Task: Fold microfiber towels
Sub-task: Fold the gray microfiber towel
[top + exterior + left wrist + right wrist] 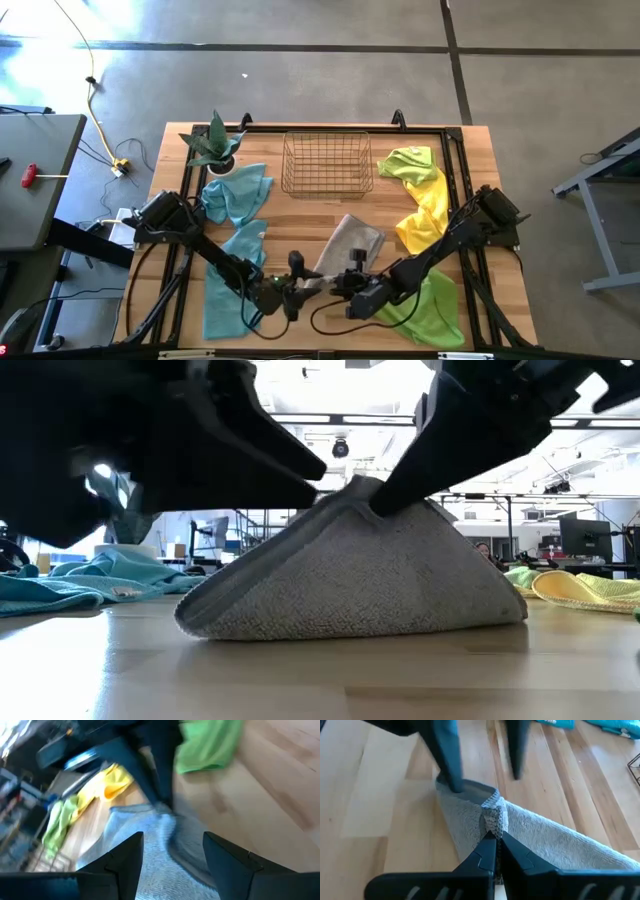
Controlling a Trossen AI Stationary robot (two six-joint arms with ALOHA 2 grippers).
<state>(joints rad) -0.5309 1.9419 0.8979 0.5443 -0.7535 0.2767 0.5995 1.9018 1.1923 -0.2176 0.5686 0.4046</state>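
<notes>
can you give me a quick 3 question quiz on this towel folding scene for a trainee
1. True or false: the right hand is shut on the grey towel, pinching it up into a peak.
2. Multiple choice: the wire basket holds A) a teal towel, B) the potted plant, C) nothing visible.
3. Fill in: the left hand is ____, with its fingers at the grey towel's edge.

Key: 1 true; 2 C; 3 open. The potted plant stands at the table's far left corner. The teal towels lie on the table's left side, outside the basket.
</notes>
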